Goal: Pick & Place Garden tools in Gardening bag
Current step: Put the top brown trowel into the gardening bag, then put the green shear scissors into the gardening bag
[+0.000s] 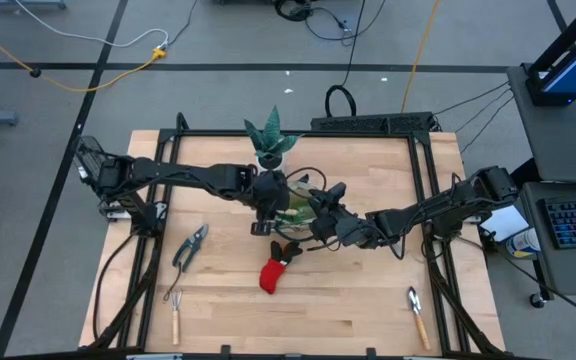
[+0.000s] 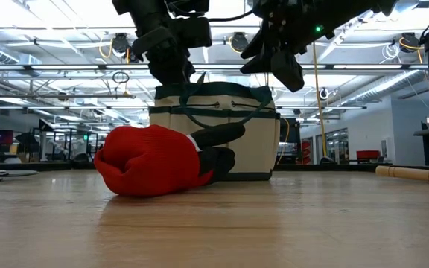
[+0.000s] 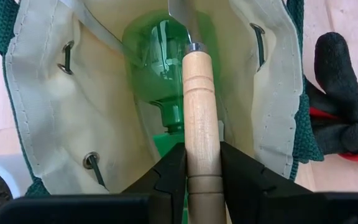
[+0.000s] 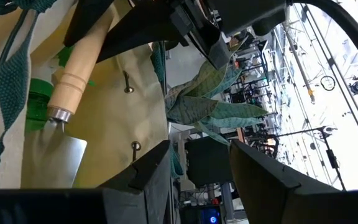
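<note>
The beige gardening bag with green trim (image 1: pixel 298 205) stands at the table's middle, and also shows in the low view (image 2: pixel 214 141). A green spray bottle (image 3: pixel 160 68) lies inside it. My left gripper (image 1: pixel 268 215) is over the bag's mouth, shut on a wooden-handled trowel (image 3: pixel 202 106). My right gripper (image 1: pixel 320 215) is open and empty beside the bag's rim (image 4: pixel 201 155); its fingers stand clear of the bag's wall (image 4: pixel 117 124). The red-and-black glove (image 1: pixel 273 272) lies on the table in front of the bag. My left gripper pinches the trowel's wooden handle near its free end (image 3: pixel 202 165) between its two fingers (image 3: pixel 169 177). The fingers point down from above, and the handle runs crosswise to them. The trowel is held nearly level at the bag's mouth, above the green bottle.
A green spiky plant in a white pot (image 1: pixel 271 140) stands just behind the bag. Grey shears (image 1: pixel 190 245) and a wooden-handled fork (image 1: pixel 175 315) lie at the front left. Another wooden-handled trowel (image 1: pixel 418 315) lies at the front right.
</note>
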